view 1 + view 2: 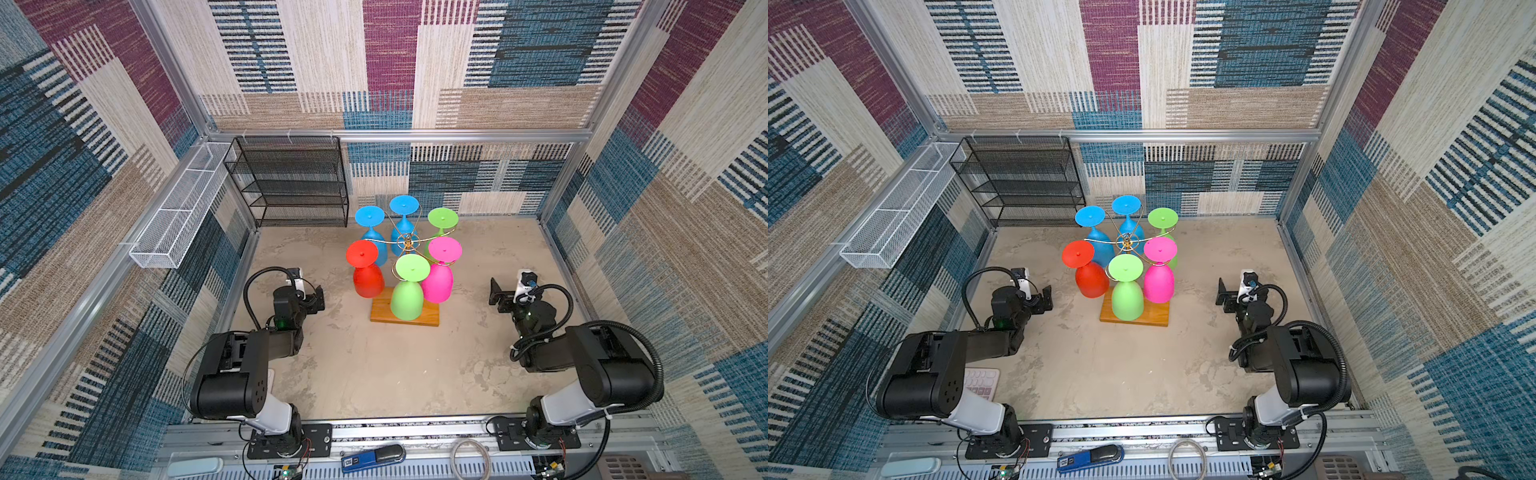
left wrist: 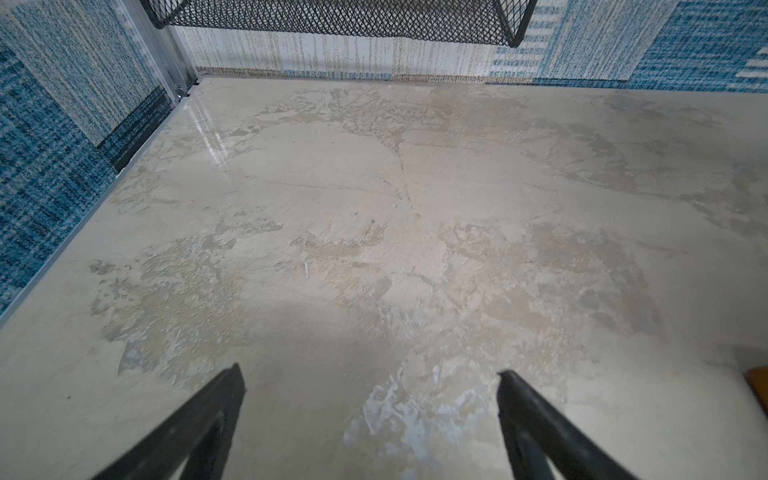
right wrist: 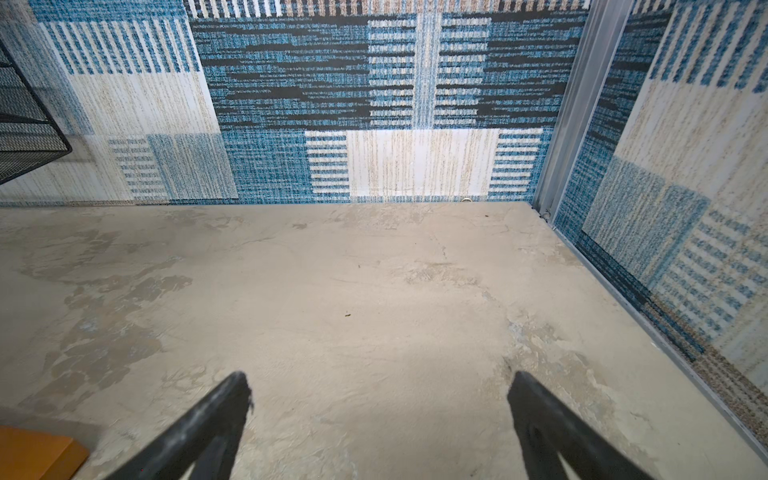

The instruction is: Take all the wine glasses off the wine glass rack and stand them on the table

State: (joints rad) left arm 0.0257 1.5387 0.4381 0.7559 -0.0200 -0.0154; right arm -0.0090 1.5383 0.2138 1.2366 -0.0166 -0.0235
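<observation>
The left gripper (image 2: 370, 386) and the right gripper (image 3: 380, 390) hover over the bare table (image 1: 374, 365), both spread wide and empty. Between them, apart from each, stands the wine glass rack (image 1: 380, 312) with six coloured wine glasses (image 1: 407, 303) hanging bowl-down. Behind it is a black shelf (image 1: 291, 183).

Centre: wine glass rack (image 1: 405, 243) stands mid-surface; six hanging glasses (image 1: 411, 266) crowd its stem, bowls close together.
Left flank: open strip between left end effector (image 1: 318, 300) and red glass (image 1: 368, 282).
Right flank: wider open strip between right end effector (image 1: 496, 296) and pink glass (image 1: 437, 284).
Front: bare surface (image 1: 374, 365) between the two arms, open up to the rack's wooden base (image 1: 430, 318).
Rear left: black mesh shelf (image 1: 291, 183) against the back wall, behind the rack.
Left wall: white mesh basket (image 1: 178, 212) mounted high, above the surface.
Rear right: bare surface runs to the wall.
</observation>
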